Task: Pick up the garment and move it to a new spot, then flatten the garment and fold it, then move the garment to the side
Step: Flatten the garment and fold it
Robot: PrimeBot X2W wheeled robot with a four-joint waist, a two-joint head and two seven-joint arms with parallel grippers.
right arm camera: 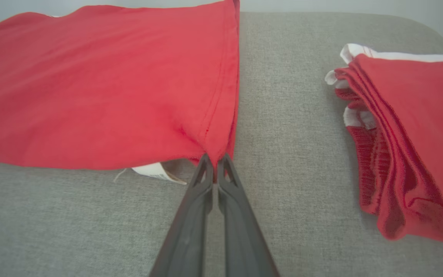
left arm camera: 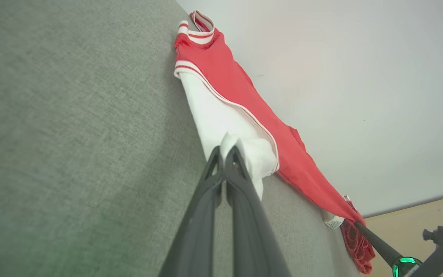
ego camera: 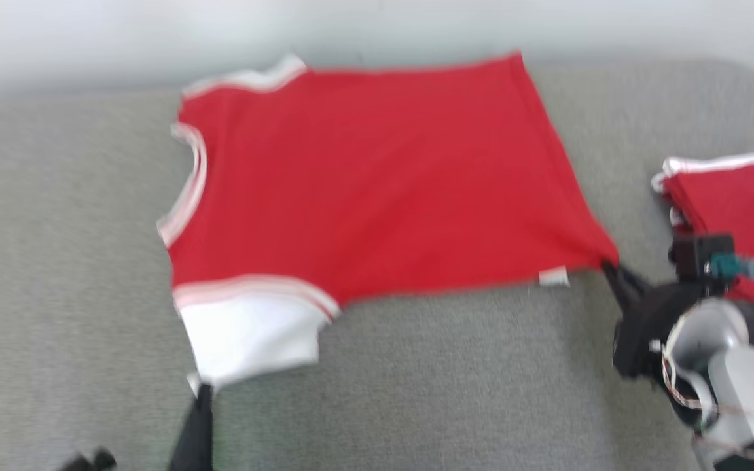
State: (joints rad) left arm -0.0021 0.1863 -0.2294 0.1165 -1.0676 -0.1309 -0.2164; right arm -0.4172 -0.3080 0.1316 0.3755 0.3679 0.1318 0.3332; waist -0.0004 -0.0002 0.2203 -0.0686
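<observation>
**Item:** red shirt with a white sleeve and striped trim. It is held stretched out above the grey fabric-covered surface, over its middle and far part, with the back edge close to the pale wall. The long axis runs side to side, neckline and sleeve at the robot's left, hem at its right. The near edge is held up off the surface, stretched between the two held points.

**Left gripper**: jaws closed on the near tip of the white sleeve, with a bunch of white cloth pinched between the fingertips.

**Right gripper**: jaws closed on the near hem corner, where the red cloth gathers to a point. A white care label sits just beside it, toward the left.

**Adjacent:** stack of folded red garments, to the right of the shirt and apart from it.

**Governing relation:** the shirt lies wholly on the far side of both grippers, which hold the two ends of its near long edge — the left gripper is the nearer to the robot. Judged stage is flattening, or the start of the fold. Carrying the near edge over to the far edge would fold it along the long axis, and the arms would need to travel together. The left hold is on the sleeve rather than the body — that end may lag.
</observation>
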